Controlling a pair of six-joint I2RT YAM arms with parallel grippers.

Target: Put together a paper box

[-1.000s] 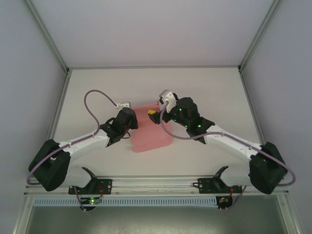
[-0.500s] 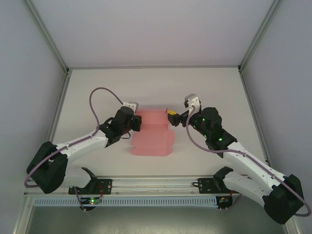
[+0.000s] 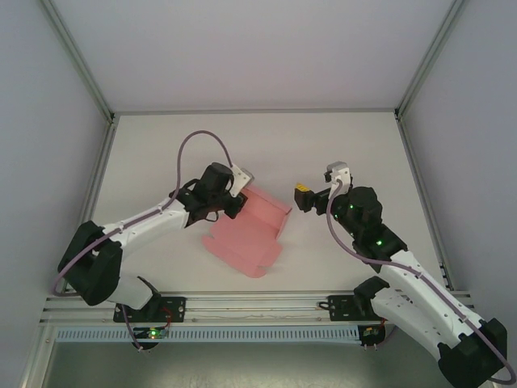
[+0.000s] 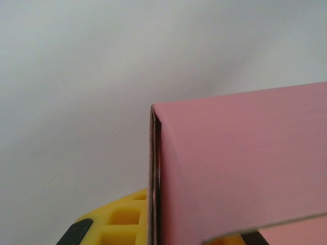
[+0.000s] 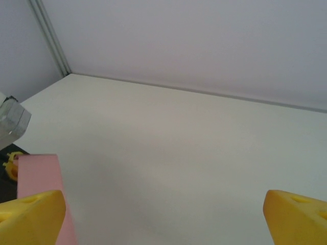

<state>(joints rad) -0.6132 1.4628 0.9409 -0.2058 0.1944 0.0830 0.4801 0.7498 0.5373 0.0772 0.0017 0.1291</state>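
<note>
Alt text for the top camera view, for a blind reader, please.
The left gripper is shut on the far-left edge of a partly folded salmon-pink paper box on a white table. The open right gripper hangs to its right, apart from it.

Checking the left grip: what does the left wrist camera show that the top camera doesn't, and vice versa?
Left wrist: close up, an edge of the salmon-pink thin card box pressed against a yellow finger pad. Top: the partly folded sheet's overall shape on the white table, and the right gripper open, apart from it. Both: the card held by the left gripper.
</note>
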